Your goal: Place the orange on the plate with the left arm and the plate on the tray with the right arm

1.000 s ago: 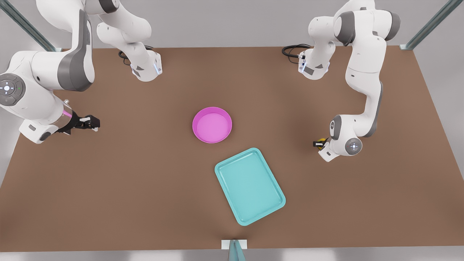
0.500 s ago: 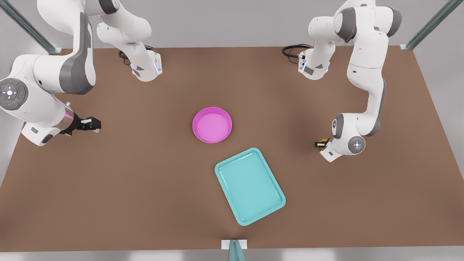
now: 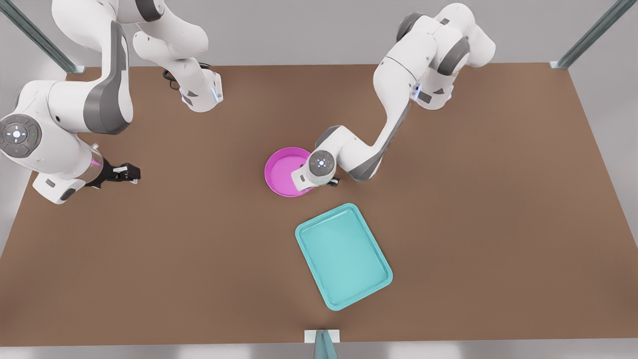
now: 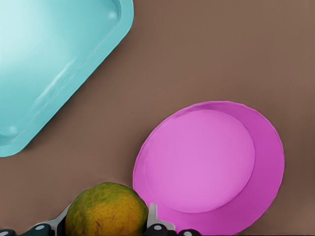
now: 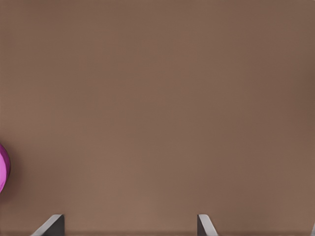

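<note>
Since half a second ago, your left arm has swung from the far side of the table at the front view's right over to the round bright pink shallow plate point(image 3: 286, 172), while the right arm has barely shifted. From the front camera, you see that left arm's wrist hanging over the plate's edge on the front view's right, hiding the left gripper itself. The turquoise rectangular tray point(image 3: 344, 257) with rounded corners lies near the plate, closer to the camera, on the brown table point(image 3: 498, 249). Your right gripper point(image 3: 130, 173) waits well apart from the plate, toward the front view's left, high over bare table. Through the left wrist camera, you see the left gripper point(image 4: 107, 227) clamped on the small yellow-orange fruit with greenish mottling, the orange point(image 4: 107, 210), held between its fingers just beside the plate's point(image 4: 216, 164) rim, not yet over its floor; the tray point(image 4: 49, 64) lies beyond. Through the right wrist camera, your right gripper's point(image 5: 129, 225) fingertips point(image 5: 51, 225) stand wide apart over bare table, a sliver of the plate point(image 5: 2, 167) at the frame's edge.
</note>
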Tool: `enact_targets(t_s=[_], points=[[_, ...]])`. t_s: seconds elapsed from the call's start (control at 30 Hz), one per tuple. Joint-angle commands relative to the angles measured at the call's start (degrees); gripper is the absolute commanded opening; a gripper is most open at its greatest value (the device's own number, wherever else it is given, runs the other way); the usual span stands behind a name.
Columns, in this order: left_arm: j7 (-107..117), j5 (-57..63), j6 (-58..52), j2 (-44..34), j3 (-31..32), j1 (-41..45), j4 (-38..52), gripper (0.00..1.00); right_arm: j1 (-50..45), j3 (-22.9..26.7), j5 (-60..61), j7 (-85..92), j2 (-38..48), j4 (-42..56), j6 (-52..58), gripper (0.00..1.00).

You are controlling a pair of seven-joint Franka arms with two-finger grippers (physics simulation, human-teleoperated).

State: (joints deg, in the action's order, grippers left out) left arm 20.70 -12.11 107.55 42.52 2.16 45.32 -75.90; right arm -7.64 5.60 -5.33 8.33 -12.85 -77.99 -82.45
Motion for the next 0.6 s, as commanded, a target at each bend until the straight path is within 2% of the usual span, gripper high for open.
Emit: enact_targets(t_s=[0.0, 0.2, 0.27, 0.3, 0.33, 0.43, 0.47, 0.53, 0.57], points=[[36.33, -1.51, -1.99, 0.63, 1.18, 1.79, 0.4, 0.66, -0.01, 0.02, 0.06, 0.11, -0.07, 0.03, -0.08, 1.0], [39.15, -3.53, 3.98, 5.2, 2.41, 2.05, 4.18, 0.66, 0.08, 0.02, 0.5, -0.15, -0.59, 0.03, -0.26, 1.0], [39.06, -3.53, 4.6, 5.73, 2.5, 2.58, 4.18, 0.69, 0.08, 0.02, 0.85, -0.24, -1.03, -0.14, -0.43, 1.0], [39.15, -3.53, 5.04, 6.08, 2.5, 2.67, 4.18, 0.96, -0.01, -0.07, 1.2, -0.33, -1.03, -0.05, -0.08, 1.0], [39.15, -3.53, 5.65, 6.08, 2.5, 2.67, 4.18, 1.0, -0.1, -0.07, 1.29, -0.24, -1.38, -0.14, -0.43, 1.0], [38.45, -2.92, 4.51, 4.59, 1.62, 2.32, 4.27, 1.0, -0.1, -0.24, 1.37, -0.24, -1.74, -0.32, -0.61, 1.0], [37.83, -3.45, -4.17, 0.29, -0.05, -2.24, 4.27, 1.0, -0.54, -1.29, 4.97, -0.24, -3.66, -0.49, -0.87, 1.0], [21.23, -3.8, -32.11, -11.05, -0.57, -18.06, 4.27, 1.0, -2.82, -6.92, 10.34, -2.78, -9.03, -0.41, -8.42, 1.0], [11.48, -3.1, -41.62, -14.57, -6.8, -24.22, 6.81, 1.0, -7.21, -7.62, 11.13, -10.08, -11.93, -0.41, -13.61, 1.0]])
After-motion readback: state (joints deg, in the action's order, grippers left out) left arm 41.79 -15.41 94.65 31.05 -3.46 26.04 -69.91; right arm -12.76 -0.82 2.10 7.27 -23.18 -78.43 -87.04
